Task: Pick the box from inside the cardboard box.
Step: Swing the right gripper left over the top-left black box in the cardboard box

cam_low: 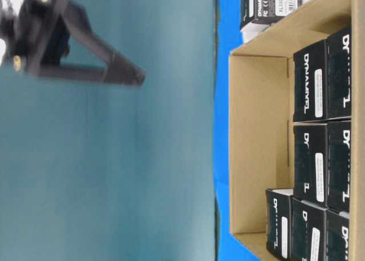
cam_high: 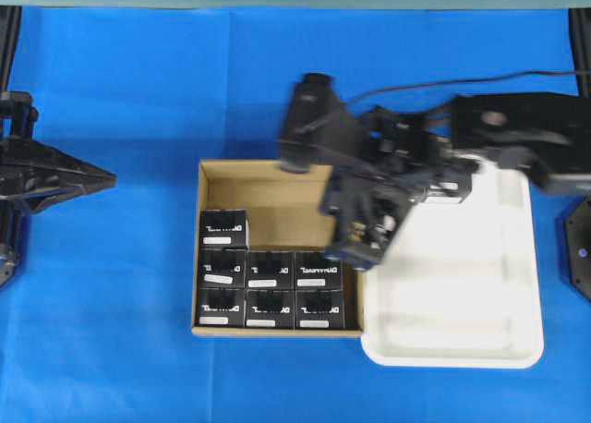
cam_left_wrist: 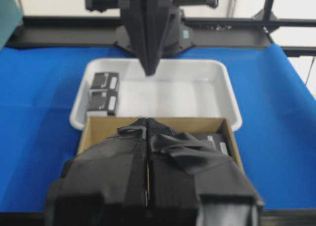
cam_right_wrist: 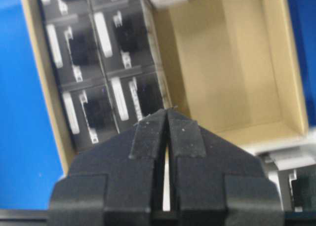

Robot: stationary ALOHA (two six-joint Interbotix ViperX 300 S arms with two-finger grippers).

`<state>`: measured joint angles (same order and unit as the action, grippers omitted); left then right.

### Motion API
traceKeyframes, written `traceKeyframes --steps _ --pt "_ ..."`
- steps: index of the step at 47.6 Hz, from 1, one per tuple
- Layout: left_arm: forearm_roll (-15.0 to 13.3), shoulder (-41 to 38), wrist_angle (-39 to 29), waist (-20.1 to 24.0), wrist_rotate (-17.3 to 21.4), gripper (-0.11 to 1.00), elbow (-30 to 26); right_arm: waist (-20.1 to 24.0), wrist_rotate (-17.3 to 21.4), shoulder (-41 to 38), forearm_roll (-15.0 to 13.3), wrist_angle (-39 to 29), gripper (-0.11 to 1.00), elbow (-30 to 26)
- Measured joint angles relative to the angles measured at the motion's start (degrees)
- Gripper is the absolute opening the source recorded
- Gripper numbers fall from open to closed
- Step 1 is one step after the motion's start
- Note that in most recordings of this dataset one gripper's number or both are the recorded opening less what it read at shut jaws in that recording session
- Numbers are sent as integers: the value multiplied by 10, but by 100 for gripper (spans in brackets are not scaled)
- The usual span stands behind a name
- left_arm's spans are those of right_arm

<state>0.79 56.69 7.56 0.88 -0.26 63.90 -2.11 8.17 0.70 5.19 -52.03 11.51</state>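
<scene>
Boxes [cam_high: 224, 230]: seven in cardboard box [cam_high: 259, 190], two in tray [cam_left_wrist: 158, 95]; both jaws closed, empty.

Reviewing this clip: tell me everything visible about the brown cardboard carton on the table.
The brown corrugated cardboard carton is an open, low-walled rectangle lying flat on the blue cloth. Seven small black boxes with white lettering fill its near part in the overhead view; the far part shows bare floor. Its right wall sits right beside the white plastic tray. The right gripper, jaws shut, hangs over its right edge.
</scene>
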Motion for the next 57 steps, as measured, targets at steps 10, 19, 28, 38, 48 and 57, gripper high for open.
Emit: traceKeyframes --steps 10,19,28,38,48,57 --pt "0 1 0 0 -1 -6 -1 -1 -25 -93 -3 -49 5 -87" --pt "1 4 -1 0 -1 -6 -2 -2 -65 -134 -6 -57 5 -141" --pt "0 5 0 0 -1 -6 -2 -5 -88 -163 -6 -76 5 -174" --pt "0 11 -1 -1 -1 -6 -2 -11 -107 -189 -6 -96 5 -207" --pt "1 19 -43 0 0 -6 -4 -12 -122 -216 -6 -99 7 -236" --pt "1 46 -93 0 -1 -6 -11 -13 -130 -240 -6 -99 13 -253"
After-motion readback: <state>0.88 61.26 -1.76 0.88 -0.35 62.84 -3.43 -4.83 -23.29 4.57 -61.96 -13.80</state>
